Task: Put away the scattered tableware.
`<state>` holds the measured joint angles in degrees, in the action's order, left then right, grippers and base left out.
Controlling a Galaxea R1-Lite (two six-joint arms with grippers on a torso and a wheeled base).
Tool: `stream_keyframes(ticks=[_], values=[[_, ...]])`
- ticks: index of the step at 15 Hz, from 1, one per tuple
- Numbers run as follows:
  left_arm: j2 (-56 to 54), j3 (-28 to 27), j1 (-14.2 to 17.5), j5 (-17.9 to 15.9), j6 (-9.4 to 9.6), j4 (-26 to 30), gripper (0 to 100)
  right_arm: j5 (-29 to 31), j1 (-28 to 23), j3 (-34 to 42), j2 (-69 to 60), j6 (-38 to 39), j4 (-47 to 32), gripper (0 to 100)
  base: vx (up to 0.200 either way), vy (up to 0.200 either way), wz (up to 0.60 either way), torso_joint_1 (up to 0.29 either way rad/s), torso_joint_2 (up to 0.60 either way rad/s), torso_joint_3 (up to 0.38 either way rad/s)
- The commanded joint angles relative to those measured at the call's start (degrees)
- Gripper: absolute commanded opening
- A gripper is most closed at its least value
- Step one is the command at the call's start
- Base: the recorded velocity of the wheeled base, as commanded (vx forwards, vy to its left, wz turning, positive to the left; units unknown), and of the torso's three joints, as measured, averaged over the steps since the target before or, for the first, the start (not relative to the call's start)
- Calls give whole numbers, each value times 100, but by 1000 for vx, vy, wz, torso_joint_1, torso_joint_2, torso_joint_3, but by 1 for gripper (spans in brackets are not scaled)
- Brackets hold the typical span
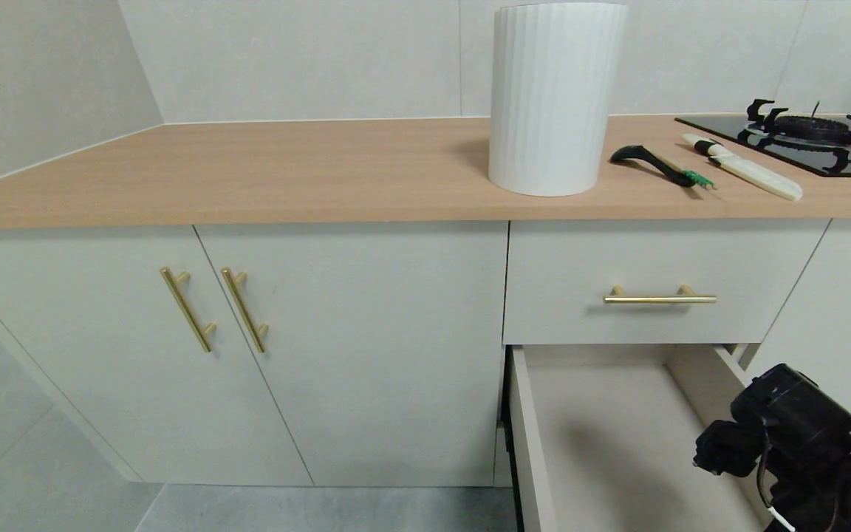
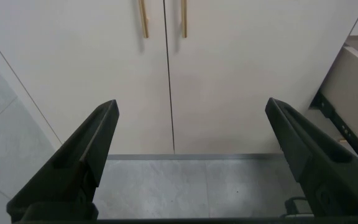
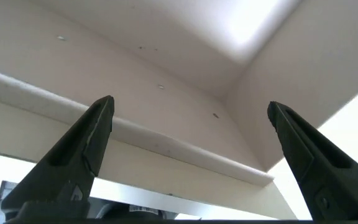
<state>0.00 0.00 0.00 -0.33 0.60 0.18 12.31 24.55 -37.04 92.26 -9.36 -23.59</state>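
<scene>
While the black-handled, green-tipped utensil (image 1: 660,165) and cream-white knife (image 1: 747,168) lie parallel on the wooden countertop (image 1: 248,170), back-left to front-right, they are judged nearer the right gripper (image 3: 189,106). It is spread wide and empty, low at the open beige drawer (image 1: 527,436). The left gripper (image 2: 191,106) is likewise wide and empty.

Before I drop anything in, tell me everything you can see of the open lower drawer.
The lower drawer stands pulled out toward the robot, under the closed upper drawer with a gold bar handle. Inside it is pale beige, like laminated board, with a smooth floor and thin upright side walls. The right arm overlaps its near right side; contact cannot be told.
</scene>
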Motion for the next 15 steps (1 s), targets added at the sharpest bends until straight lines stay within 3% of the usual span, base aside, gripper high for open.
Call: stream_keyframes(ticks=[1, 3, 7, 10, 15], values=[[9, 0, 0, -2, 2, -1, 100, 26, 6, -93, 29, 40, 12, 100, 0, 0, 0, 0, 0, 0], [9, 0, 0, -2, 2, -1, 100, 17, -12, -252, 38, 295, 74, 100, 0, 0, 0, 0, 0, 0], [9, 0, 0, -2, 2, -1, 100, -1, -100, -867, 143, 1833, 821, 100, 0, 0, 0, 0, 0, 0], [9, 0, 0, -2, -7, -1, 100, 17, -117, -849, 126, 1947, 1322, 100, 0, 0, 0, 0, 0, 0], [9, 0, 0, -2, -7, -1, 100, 26, -117, -858, 143, 1947, 1331, 100, 0, 0, 0, 0, 0, 0]])
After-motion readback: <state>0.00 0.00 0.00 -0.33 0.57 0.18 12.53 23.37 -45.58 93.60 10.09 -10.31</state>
